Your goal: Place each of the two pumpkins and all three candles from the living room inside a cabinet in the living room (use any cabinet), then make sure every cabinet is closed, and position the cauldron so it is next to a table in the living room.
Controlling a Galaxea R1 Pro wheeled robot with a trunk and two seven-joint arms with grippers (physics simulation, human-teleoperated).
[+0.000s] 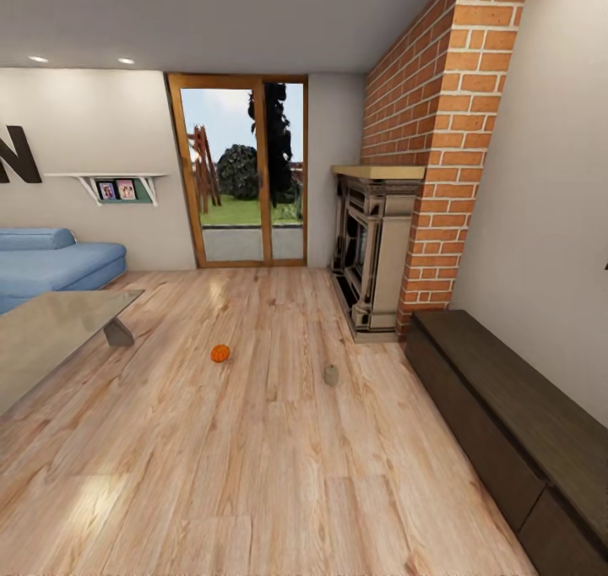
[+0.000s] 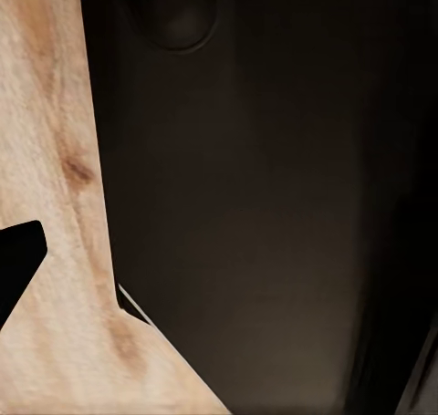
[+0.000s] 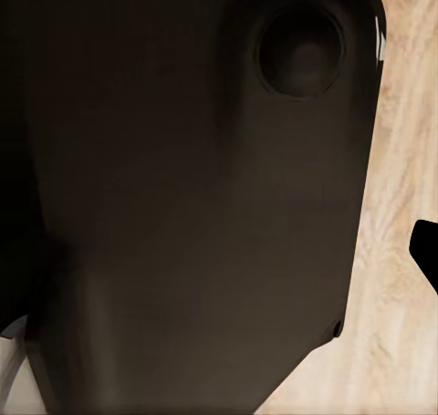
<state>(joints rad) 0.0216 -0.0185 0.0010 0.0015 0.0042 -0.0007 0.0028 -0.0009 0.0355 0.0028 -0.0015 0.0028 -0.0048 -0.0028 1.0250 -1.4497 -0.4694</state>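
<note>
- The head view looks across a living room with a pale wood floor (image 1: pixel 279 475); a small orange pumpkin (image 1: pixel 219 353) sits on the bare boards in the middle distance, well apart from everything else.
- To the right of the pumpkin, at about the same depth, stands a small greyish-beige candle (image 1: pixel 331 375), upright on the floor and apart from the pumpkin.
- The low coffee table (image 1: pixel 51 331) with its reflective grey top is at the left, near side; the pumpkin lies to its right, not touching it.
- The long dark-brown cabinet (image 1: pixel 507 424) runs along the right wall from the near corner toward the brick fireplace (image 1: pixel 380 247); its fronts look flush and shut.
- A blue sofa (image 1: pixel 51 263) sits at the far left, and a glazed door (image 1: pixel 241 171) in the far wall shows a garden.
- The left wrist view gives a close look at a dark robot body panel (image 2: pixel 274 205) over wood floor, with a black tip at the picture's edge.
- The right wrist view likewise shows a dark rounded panel (image 3: pixel 182 205) and a strip of floor.
- Neither claw's jaws can be made out, so I cannot tell whether they are apart or together.
</note>
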